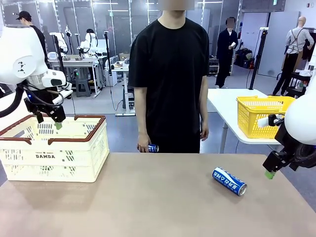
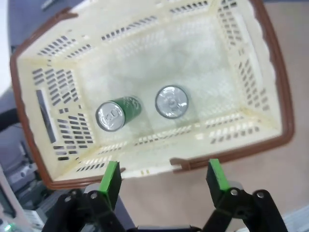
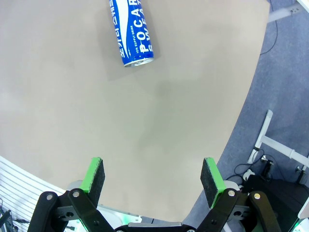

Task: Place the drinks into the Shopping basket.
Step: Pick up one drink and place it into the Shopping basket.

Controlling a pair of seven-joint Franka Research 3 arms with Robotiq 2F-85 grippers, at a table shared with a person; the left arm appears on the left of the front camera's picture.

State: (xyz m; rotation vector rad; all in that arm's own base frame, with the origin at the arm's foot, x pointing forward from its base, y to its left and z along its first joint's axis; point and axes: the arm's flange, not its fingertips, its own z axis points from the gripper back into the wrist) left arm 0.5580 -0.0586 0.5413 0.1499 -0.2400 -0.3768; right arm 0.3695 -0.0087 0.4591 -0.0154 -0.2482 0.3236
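**Two green cans in, blue can still out**

Your left gripper [image 2: 164, 176] hangs spread wide and empty above the Shopping basket [image 1: 74, 153] at the table's [image 1: 148, 207] left edge. One green can [image 2: 117, 114] and a second green can [image 2: 171, 102] stand on the basket floor. The blue can [image 1: 229, 181] lies on its side near the table's right edge, where your right gripper [image 3: 152, 179] hovers, jaws apart and gripping nothing.

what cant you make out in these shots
Front view: the Shopping basket wall hides what is inside it.
Left wrist view: the silver-topped can in the basket is seen end-on, so its side colour is hidden; the green can beside it shows its side.
Right wrist view: the blue can is cut off by the top edge.
Front view: the person's hand covers most of a second blue can.
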